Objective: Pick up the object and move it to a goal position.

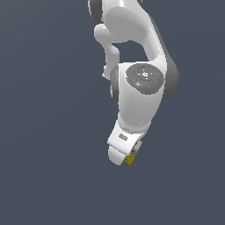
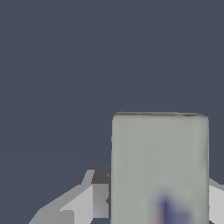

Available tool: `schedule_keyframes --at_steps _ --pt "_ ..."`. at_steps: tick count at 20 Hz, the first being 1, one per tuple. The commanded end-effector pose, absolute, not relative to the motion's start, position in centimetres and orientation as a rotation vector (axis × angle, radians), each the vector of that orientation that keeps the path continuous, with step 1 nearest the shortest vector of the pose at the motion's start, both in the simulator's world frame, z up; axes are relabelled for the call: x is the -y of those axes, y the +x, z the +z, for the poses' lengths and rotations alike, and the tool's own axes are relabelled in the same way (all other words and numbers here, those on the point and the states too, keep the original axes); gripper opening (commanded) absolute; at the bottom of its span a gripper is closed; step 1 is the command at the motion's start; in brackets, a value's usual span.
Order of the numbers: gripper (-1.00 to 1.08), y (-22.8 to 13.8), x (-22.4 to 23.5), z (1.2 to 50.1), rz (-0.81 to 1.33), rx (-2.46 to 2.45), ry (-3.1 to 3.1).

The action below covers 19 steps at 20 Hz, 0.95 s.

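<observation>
Gripper [image 1: 127,157] sits at the low end of the white arm [image 1: 136,103], clamped on the box [image 1: 130,158]. In the exterior view only a corner of the box shows: a yellow bit poking out past the white hand, with a grey-white part just above it toward the exterior view's right. The box is sizeable beside the hand that grips it.

In the wrist view the box [image 2: 159,166] fills much of the frame, its pale grey-white face toward the camera, with a blurred bluish mark near its lower edge. One finger [image 2: 89,199] presses against one side of it, light grey with a darker pad touching the box; a sliver of the other finger [image 2: 216,203] shows on the opposite side, also against the box.

Arm rises from the gripper to a round grey joint cap [image 1: 145,78] and on to further white links at the top of the exterior view. Around everything lies a plain dark blue-grey ground [image 1: 44,132]; whether the box touches any surface cannot be told.
</observation>
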<state>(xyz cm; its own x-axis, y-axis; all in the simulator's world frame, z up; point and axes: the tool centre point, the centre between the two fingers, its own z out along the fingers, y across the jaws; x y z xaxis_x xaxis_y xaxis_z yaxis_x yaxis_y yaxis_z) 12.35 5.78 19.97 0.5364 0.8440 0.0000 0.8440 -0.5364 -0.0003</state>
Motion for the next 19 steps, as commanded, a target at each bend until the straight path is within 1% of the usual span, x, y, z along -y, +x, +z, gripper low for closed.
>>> schedule_keyframes --at_steps 1,9,19 --pt "-1.0 13.0 -7.4 20.6 0.0 1.511 -2.754" --pt "-1.0 14.4 -10.3 21.8 0.0 1.511 -2.754" --pt "-1.0 14.9 -11.3 22.2 0.0 1.511 -2.754"
